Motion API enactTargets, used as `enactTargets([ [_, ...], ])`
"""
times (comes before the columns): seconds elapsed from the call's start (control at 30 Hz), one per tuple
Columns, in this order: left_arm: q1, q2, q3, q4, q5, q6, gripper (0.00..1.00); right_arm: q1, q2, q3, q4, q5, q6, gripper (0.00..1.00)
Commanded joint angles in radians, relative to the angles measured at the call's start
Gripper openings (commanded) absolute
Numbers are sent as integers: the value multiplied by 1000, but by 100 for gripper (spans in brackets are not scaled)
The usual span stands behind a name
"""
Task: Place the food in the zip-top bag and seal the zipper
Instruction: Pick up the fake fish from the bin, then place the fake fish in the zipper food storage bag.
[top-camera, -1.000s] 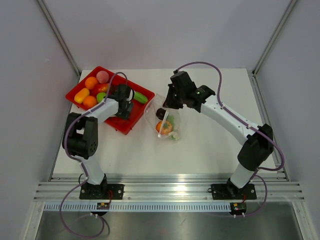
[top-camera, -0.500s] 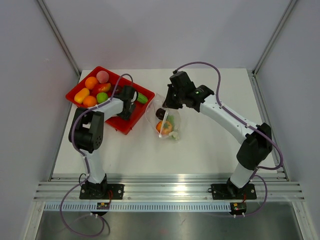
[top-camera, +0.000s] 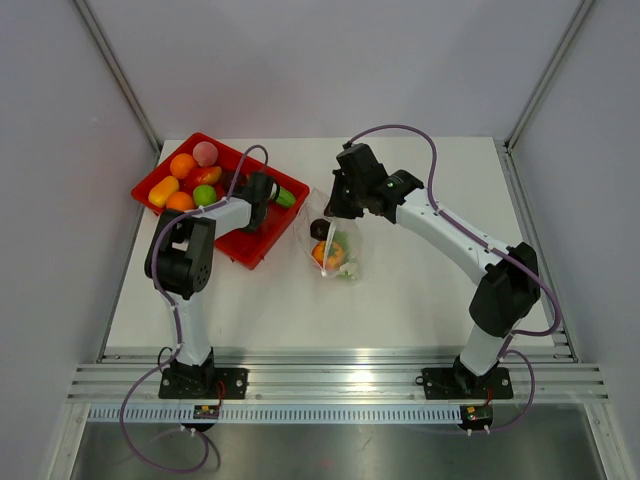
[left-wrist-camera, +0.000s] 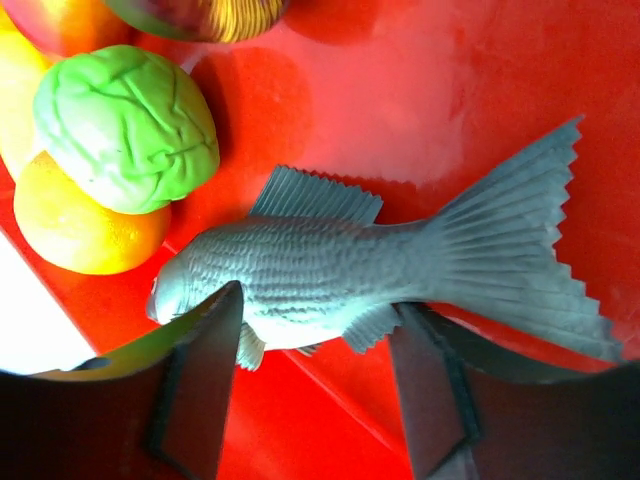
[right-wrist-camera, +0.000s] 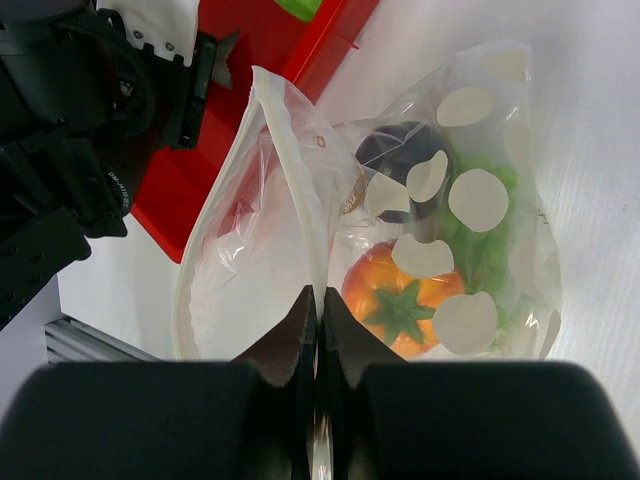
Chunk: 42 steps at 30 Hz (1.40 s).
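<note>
Red tray (top-camera: 252, 250), far left on the table (top-camera: 400, 300): holds a grey fish (left-wrist-camera: 320, 265), a green cabbage (left-wrist-camera: 125, 125) and a citrus fruit (left-wrist-camera: 85, 225). The left pincer (left-wrist-camera: 315, 330) has its jaws apart, astride the fish.

Clear bag (right-wrist-camera: 250, 250), just right of the tray, printed with whitish round patches: holds an orange tomato (right-wrist-camera: 400, 295), a dark purple piece (right-wrist-camera: 395, 155) and a green piece (right-wrist-camera: 485, 250). The right pincer (right-wrist-camera: 318, 300) is clamped on the bag's mouth edge.

The left hand (top-camera: 268, 191) hangs over the red tray (top-camera: 240, 246), the right hand (top-camera: 333, 208) at the zip-top bag (top-camera: 346, 262)'s far edge.
</note>
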Motion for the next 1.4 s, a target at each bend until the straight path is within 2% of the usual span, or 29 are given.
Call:
enactTargets([
  [0.0,-8,27,18,67,-37,0,53,7,0,48,5,4,-17,10],
  [0.1,-14,37,31,53,-30,12,29,7,1,50,4,8,-18,10],
  [0.13,-14,39,38,50,-28,13,17,7,0,50,1,11,-18,10],
  [0.27,-16,44,71,7,-8,7,0,7,-3,51,-1,14,-18,10],
  [0.4,-28,-2,106,-74,-11,-45,0,5,-11,50,-6,18,-23,10],
  [0.53,-22,-111,174,-195,93,-187,0,5,-17,45,-16,31,-27,10],
  [0.7,-23,-255,300,-377,150,-273,0,4,-38,31,-15,35,-24,10],
  [0.83,-26,-353,352,-442,208,-310,0,5,-40,27,-6,24,-15,10],
  [0.93,-23,-421,393,-506,286,-411,0,4,-42,19,4,20,-6,10],
  [1.03,-13,-456,495,-603,470,-482,0,4,-40,19,5,17,-3,10],
  [1.07,-12,-470,521,-612,584,-491,0,4,-42,22,4,18,-3,10],
  [1.17,-12,-564,507,-554,780,-556,0,4,-43,25,-1,24,-1,10],
  [1.33,-11,-669,479,-476,990,-681,0,4,-55,21,-3,31,2,10],
  [1.37,-12,-679,470,-429,1077,-704,0,4,-55,21,-6,31,2,10],
])
